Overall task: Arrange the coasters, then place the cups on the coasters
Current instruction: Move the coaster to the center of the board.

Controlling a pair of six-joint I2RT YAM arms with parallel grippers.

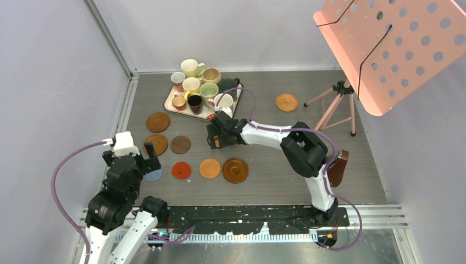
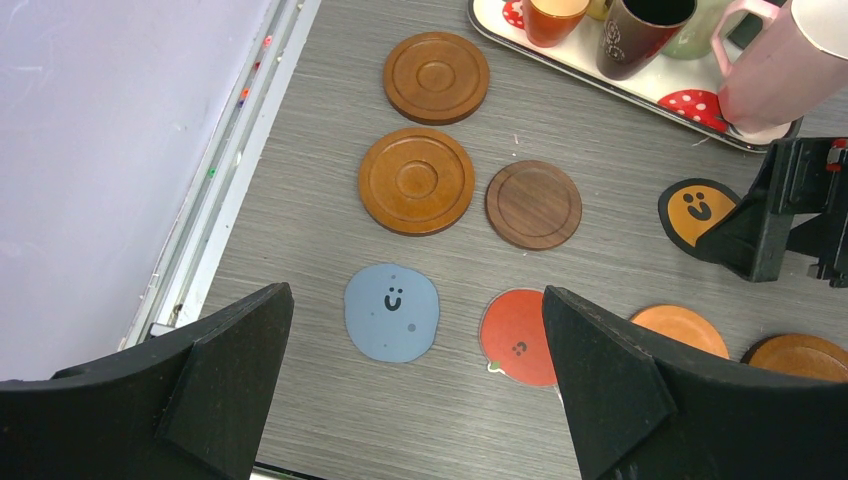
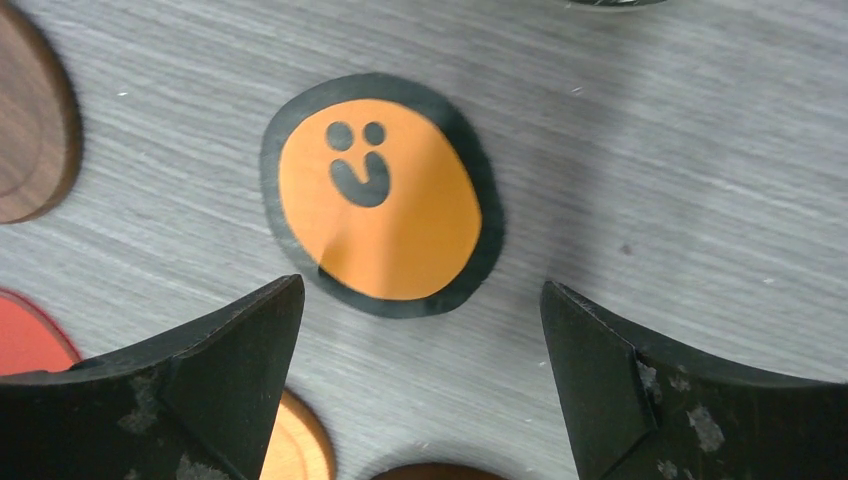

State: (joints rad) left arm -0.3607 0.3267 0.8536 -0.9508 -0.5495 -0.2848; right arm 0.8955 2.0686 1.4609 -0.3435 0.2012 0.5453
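Several cups (image 1: 209, 91) stand on the strawberry-printed tray (image 1: 171, 104) at the back. Coasters lie in front of it: two brown wooden ones (image 1: 157, 122) (image 1: 158, 144), a dark one (image 1: 180, 144), a red one (image 1: 181, 170), an orange one (image 1: 209, 168) and a larger brown one (image 1: 235, 170). The woven coaster (image 1: 286, 102) lies apart at the right. My left gripper (image 2: 415, 295) hovers open above the blue-grey coaster (image 2: 392, 312). Just above the black coaster with the orange face (image 3: 380, 195), my right gripper (image 3: 422, 283) is open and holds nothing.
A tripod (image 1: 336, 104) stands at the back right under a pink perforated board (image 1: 395, 49). A metal rail (image 1: 129, 104) and wall close the left side. A pink cup (image 2: 790, 60) sits at the tray's near corner, close to the right gripper.
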